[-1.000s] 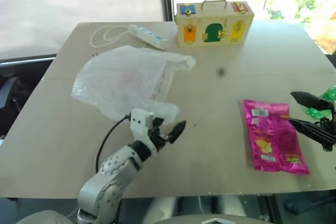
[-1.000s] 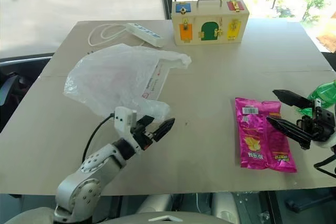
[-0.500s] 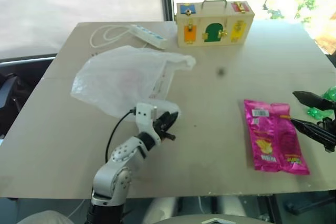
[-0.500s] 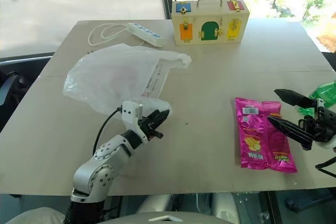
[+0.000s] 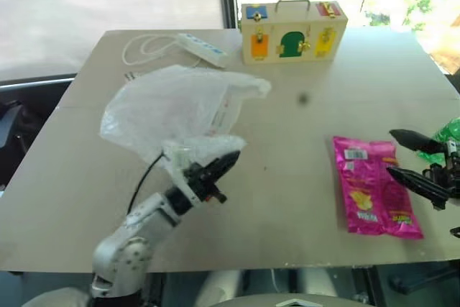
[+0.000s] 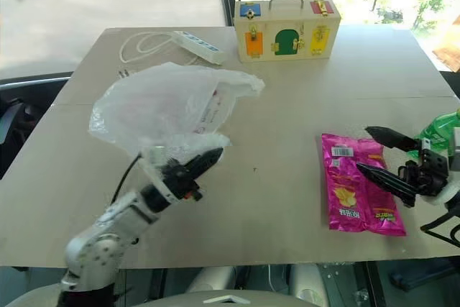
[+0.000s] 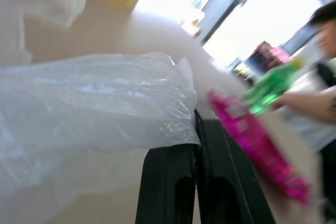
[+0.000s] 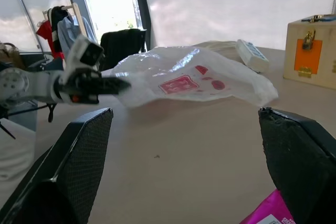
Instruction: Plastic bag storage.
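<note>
The plastic bag (image 5: 172,109), thin, white and crinkly with faint red print, lies on the left half of the table (image 5: 302,141). My left gripper (image 5: 226,159) is shut on the bag's near edge and holds that edge a little above the table. In the left wrist view the film is pinched between the two black fingers (image 7: 173,182). My right gripper (image 5: 390,152) hangs open over the table's right side, beside the pink snack packet (image 5: 374,195), with nothing between its fingers. The right wrist view shows the bag (image 8: 184,80) and the left gripper (image 8: 118,83) across the table.
A wooden latch box (image 5: 293,32) stands at the far edge, with a white power strip (image 5: 203,48) and its cable to the left of it. A green bottle (image 5: 449,133) sits at the right edge, and a person (image 7: 315,103) is beside it.
My left gripper has shut on the bag's near edge and risen, pulling that edge up off the table. The right gripper has stayed open and almost still.
</note>
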Robot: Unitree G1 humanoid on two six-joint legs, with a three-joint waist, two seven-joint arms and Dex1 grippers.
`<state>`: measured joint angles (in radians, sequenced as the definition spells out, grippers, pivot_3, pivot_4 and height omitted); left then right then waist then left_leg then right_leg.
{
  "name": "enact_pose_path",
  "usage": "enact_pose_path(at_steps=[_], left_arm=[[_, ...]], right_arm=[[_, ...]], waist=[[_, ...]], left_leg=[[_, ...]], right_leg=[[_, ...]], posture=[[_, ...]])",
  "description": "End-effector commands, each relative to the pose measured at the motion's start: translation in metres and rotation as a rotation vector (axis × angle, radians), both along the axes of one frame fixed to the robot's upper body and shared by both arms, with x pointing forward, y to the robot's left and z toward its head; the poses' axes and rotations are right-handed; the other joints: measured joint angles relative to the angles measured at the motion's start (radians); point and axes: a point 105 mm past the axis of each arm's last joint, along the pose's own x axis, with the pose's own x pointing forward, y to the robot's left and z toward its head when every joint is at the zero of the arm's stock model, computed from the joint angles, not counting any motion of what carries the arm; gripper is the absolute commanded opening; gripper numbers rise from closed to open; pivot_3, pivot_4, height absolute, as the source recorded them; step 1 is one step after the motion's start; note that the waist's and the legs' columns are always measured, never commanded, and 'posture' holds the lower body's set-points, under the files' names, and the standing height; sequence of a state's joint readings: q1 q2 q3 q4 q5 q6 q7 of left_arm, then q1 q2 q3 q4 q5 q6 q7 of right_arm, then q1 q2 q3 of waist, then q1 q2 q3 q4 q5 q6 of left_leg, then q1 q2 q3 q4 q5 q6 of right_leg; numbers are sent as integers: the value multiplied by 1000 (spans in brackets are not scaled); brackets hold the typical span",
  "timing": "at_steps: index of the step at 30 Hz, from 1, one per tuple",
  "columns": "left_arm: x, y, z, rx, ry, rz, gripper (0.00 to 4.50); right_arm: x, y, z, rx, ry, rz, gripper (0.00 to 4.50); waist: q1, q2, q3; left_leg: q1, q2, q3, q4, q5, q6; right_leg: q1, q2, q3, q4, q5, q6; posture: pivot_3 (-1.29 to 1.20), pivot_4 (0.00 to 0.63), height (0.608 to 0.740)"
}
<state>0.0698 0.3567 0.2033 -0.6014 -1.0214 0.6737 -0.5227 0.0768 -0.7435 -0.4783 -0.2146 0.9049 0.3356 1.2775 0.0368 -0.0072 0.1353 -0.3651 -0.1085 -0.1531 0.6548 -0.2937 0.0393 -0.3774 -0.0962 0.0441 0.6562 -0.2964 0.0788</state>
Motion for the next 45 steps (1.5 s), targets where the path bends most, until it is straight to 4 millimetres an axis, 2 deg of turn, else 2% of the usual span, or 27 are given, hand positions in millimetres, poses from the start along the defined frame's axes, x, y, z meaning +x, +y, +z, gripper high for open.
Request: enact_pose_path(at_steps=[1,4,6,9,15,19,21,24,28,31,38,45], left_arm=[[-9,25,29,25,-117,47,125],[-16,43,40,30,-158,103,125],[-27,46,45,14,-181,106,125],[-37,45,47,-21,-175,99,125],[-47,49,37,-25,-146,120,125],[-48,53,30,-19,-133,140,125],[-48,50,28,-21,-135,131,125],[-47,47,27,-22,-138,119,125],[-48,45,23,-16,-133,101,125],[-48,44,20,-7,-129,93,0],[-50,38,16,0,-130,70,0],[-47,29,9,12,-141,63,0]], right_arm=[[9,0,-17,-70,38,-66,4500],[18,-4,-29,-113,93,-135,4500],[27,-16,-39,-144,200,-214,4500],[33,-29,-44,-157,249,-273,4500],[38,-60,-56,-227,340,-392,4500],[27,-81,-84,-392,497,-453,4500],[15,-79,-96,-395,610,-402,4500],[2,-62,-101,-335,705,-298,4500],[3,-48,-102,-273,730,-275,4500],[8,-40,-103,-232,747,-276,3649],[18,-29,-96,-131,743,-276,151],[33,-7,-82,-5,745,-228,62]], waist=[[-2,0,0],[-7,0,0],[-12,0,0],[-12,0,0],[-20,1,0],[-20,0,0],[-20,1,0],[-22,0,0],[-22,-2,0],[-24,-2,-1],[-23,-2,0],[-22,-1,1]], left_leg=[[0,0,0,0,0,0],[1,0,1,0,0,0],[0,0,2,0,0,0],[0,0,3,0,0,0],[1,1,3,-1,0,0],[1,1,4,-1,0,0],[1,1,4,-1,0,0],[1,3,5,-2,0,0],[1,6,5,-2,-1,-1],[2,7,6,-2,-2,-2],[2,7,6,-2,-2,-3],[2,7,6,-2,-2,-3]], right_leg=[[0,0,0,0,0,0],[0,1,1,0,0,0],[0,1,2,-1,0,0],[0,0,2,-1,0,0],[0,1,2,-1,0,0],[0,1,3,-2,0,0],[0,1,2,-2,0,0],[1,1,3,-3,0,0],[1,4,3,-3,0,0],[1,6,4,-4,0,0],[1,6,5,-4,0,0],[0,6,5,-4,0,0]], posture=[[0,150,740],[0,150,740],[0,150,740],[0,150,740],[0,150,740],[0,150,740],[0,150,740],[0,150,740],[0,150,740],[0,150,740],[0,150,740],[0,150,740]])
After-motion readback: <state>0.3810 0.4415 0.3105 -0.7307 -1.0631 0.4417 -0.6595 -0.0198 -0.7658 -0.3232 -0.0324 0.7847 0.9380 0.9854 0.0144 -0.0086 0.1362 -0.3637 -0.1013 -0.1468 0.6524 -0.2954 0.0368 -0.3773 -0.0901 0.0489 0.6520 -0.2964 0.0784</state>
